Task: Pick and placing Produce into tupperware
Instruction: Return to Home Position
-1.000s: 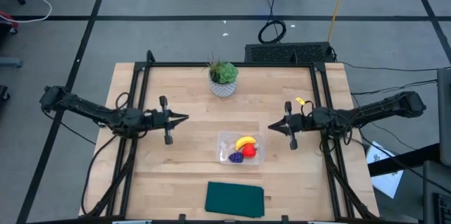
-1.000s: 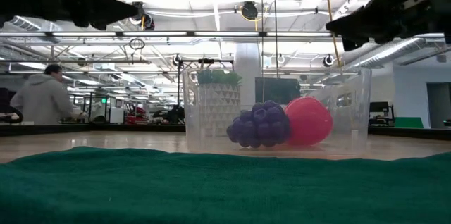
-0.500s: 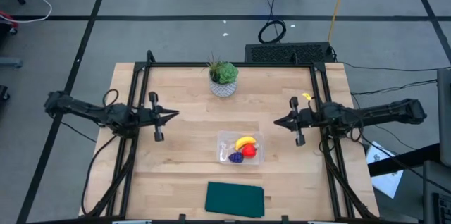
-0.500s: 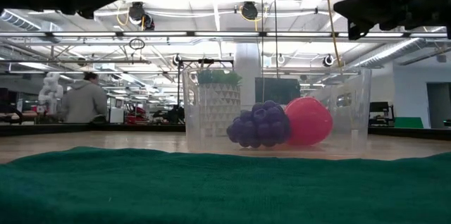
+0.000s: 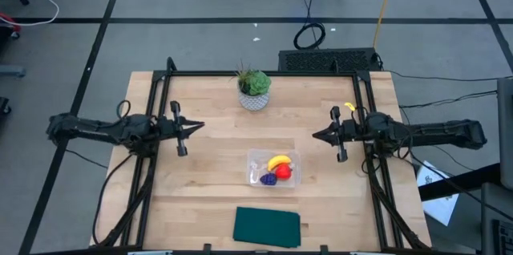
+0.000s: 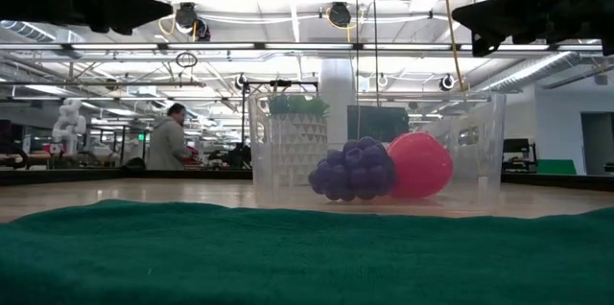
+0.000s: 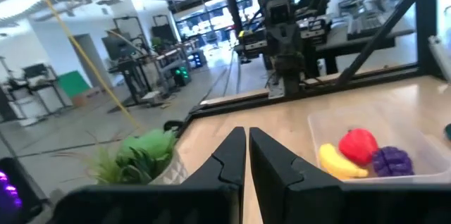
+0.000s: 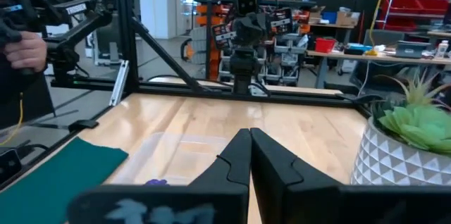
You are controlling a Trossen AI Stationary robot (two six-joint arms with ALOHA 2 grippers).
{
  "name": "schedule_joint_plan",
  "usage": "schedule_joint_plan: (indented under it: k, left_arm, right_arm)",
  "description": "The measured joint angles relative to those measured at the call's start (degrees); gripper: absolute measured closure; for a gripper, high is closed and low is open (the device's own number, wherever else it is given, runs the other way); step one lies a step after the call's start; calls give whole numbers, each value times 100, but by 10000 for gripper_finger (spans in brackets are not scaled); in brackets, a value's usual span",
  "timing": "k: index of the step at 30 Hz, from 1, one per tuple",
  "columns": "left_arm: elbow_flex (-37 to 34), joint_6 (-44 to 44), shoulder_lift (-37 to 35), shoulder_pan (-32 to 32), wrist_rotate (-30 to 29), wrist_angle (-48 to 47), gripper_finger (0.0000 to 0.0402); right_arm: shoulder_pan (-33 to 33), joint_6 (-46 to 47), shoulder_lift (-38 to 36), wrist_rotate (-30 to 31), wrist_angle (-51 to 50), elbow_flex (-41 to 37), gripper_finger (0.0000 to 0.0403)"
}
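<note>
No word, label, brand name, number or sign can be read in any of the views. The white papers (image 5: pixel 435 181) on the floor beside the right edge of the table (image 5: pixel 208 175) carry dark marks. These are too small to make out as writing.

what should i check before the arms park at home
1. Banana, red fruit and purple item all inside the tupperware: ok.
2. Tupperware sitting flat on the table: ok.
3. Left gripper shut, holding nothing, off to one side of the tupperware: ok.
4. Right gripper shut, holding nothing, on the other side: ok.
5. Potted plant upright, apart from both arms: ok.
</note>
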Motion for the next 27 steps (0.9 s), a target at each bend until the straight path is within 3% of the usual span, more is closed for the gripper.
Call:
schedule_joint_plan:
  k: [4,17,27]
  left_arm:
    - [0,-79,-72,297,445,-13,376]
    - [0,-234,-1138,382,351,-883,376]
    - [-2,-423,-1388,380,572,-1358,376]
  right_arm:
    - [-185,45,0,-120,-28,0,403]
    - [-215,108,-323,-128,-379,0,403]
    - [-167,151,-574,-268,-740,0,403]
